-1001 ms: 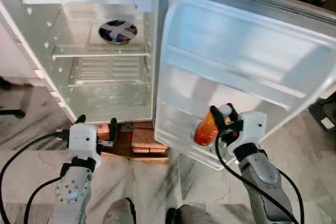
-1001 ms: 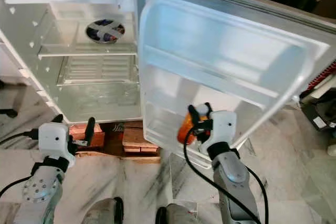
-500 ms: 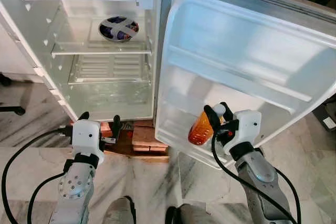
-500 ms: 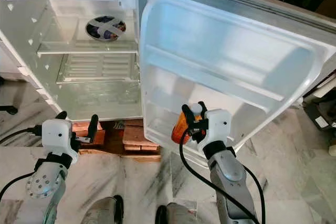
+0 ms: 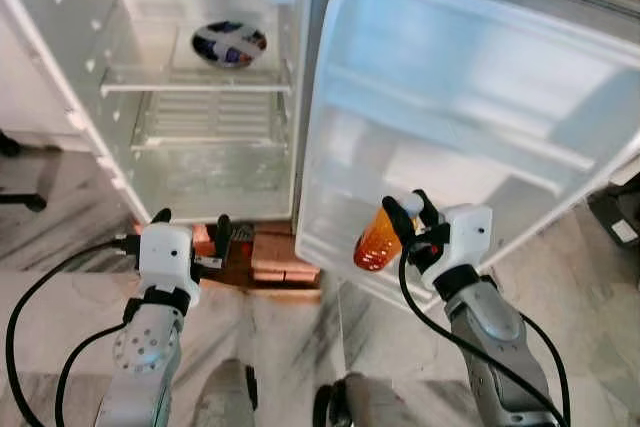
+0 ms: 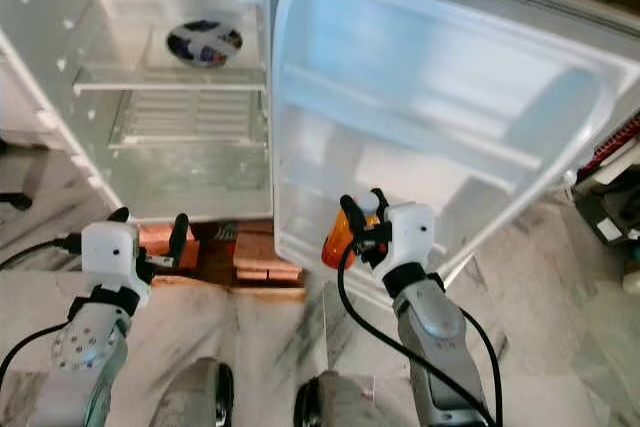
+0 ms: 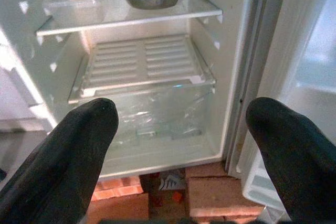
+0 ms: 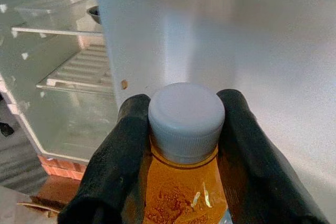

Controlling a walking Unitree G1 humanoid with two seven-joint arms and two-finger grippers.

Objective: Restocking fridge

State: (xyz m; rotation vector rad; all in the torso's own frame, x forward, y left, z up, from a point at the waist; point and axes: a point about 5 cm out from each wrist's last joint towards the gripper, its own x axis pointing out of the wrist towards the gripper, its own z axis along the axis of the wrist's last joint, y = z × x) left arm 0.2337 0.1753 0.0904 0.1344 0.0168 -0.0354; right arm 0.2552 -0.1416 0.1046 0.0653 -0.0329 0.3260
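While the fridge [image 5: 205, 97] stands wide open with its door [image 5: 470, 117] swung out to the right, the right gripper [image 5: 405, 219] hangs in front of the door's lower part, its jaws closed on an orange bottle [image 5: 377, 240] with a pale grey cap. From the right wrist view the bottle [image 8: 184, 192] sits squarely between the two black fingers [image 8: 113, 156], which press its neck just under the cap [image 8: 186, 119], with the white inner face of the door right behind it. The bottle is tilted, cap up toward the door, near the door's lowest rack [image 5: 330, 247].

The left gripper [image 5: 190, 232] is held low at the near left, before the bottom edge of the fridge body, with its jaws spread apart and holding nothing; the left wrist view looks between the two fingers [image 7: 68, 156] into the cabinet. A round bowl [image 5: 228, 43] with dark, patterned contents rests on the glass upper shelf [image 5: 195, 87]. Beneath that is a white ribbed tray [image 7: 144, 64] over a clear crisper drawer [image 7: 157, 114].

Bricks [image 5: 265, 262] lie under the fridge's front edge, on a marbled stone floor [image 5: 60, 257]. Black cables [image 5: 40, 297] loop from both arms.
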